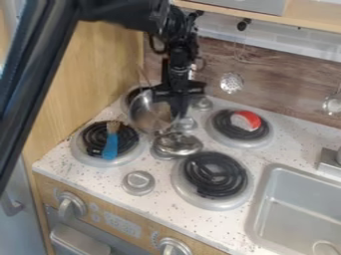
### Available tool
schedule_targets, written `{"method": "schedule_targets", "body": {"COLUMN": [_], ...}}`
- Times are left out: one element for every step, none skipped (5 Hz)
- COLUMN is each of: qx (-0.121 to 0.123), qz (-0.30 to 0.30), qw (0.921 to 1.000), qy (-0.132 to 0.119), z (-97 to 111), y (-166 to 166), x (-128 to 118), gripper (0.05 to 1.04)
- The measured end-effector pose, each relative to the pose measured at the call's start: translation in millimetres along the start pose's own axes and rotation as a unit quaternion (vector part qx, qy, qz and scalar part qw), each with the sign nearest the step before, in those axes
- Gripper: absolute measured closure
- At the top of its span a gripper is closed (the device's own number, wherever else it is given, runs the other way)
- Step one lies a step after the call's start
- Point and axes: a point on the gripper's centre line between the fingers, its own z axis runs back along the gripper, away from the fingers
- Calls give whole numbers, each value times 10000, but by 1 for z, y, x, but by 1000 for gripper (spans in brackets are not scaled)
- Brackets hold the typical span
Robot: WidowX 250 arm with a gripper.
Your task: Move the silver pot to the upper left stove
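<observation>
Silver metal, the round pot [148,113] hangs tilted from the pincer [177,113].

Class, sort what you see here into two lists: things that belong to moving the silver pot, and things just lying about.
For the job:
- silver pot
- upper left burner, partly hidden behind the pot
- black gripper, at the pot

Just lying about:
- blue-handled brush
- red and white object
- shiny round metal piece
</observation>
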Motion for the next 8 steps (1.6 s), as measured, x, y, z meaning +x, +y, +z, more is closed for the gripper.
{"method": "schedule_targets", "body": {"qx": [-116,-134,-161,-163,-187,-105,-21,67], "qz": [-78,-129,-172,-169,-252,-338,-598,-934], "qw": [9999,9998,9997,9997,9995,9994,9978,9947], "qy": [-8,53,75,75,17,-41,-267,-429], "z": [-3,-9,-10,-13,-15,-18,-2,20], "y": [-6,-7,-8,-7,-6,2,7,11], "x": [4,4,4,6,8,5,7,8], "gripper": [1019,1019,1019,995,825,560,255,60]}}
